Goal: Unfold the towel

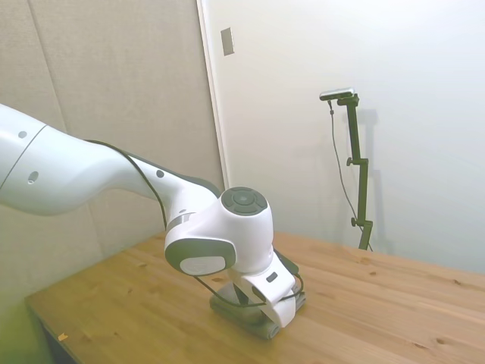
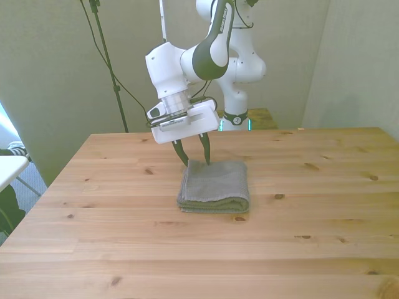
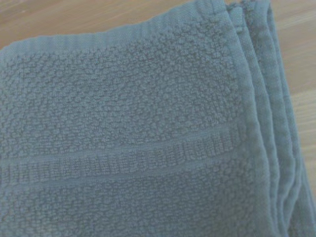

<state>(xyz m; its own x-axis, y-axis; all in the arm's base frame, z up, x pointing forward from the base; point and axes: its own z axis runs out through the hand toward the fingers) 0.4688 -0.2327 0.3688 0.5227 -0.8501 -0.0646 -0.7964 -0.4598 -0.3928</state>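
The grey-taupe towel [image 2: 215,185] lies folded in a thick stack at the middle of the wooden table [image 2: 312,249]. In the front view my gripper [image 2: 194,161] stands open at the towel's far corner on the front view's left, its two dark fingers reaching down to the cloth's edge. The side view shows a good part of the towel [image 1: 261,324] under the arm's white wrist, and a dark finger shows there. The wrist view is filled by the towel [image 3: 128,148], with several layered hems stacked along one side and bare wood beyond them.
A white tabletop edge [image 2: 9,167] shows at the front view's left border. The robot's base [image 2: 240,118] stands behind the table's far edge.
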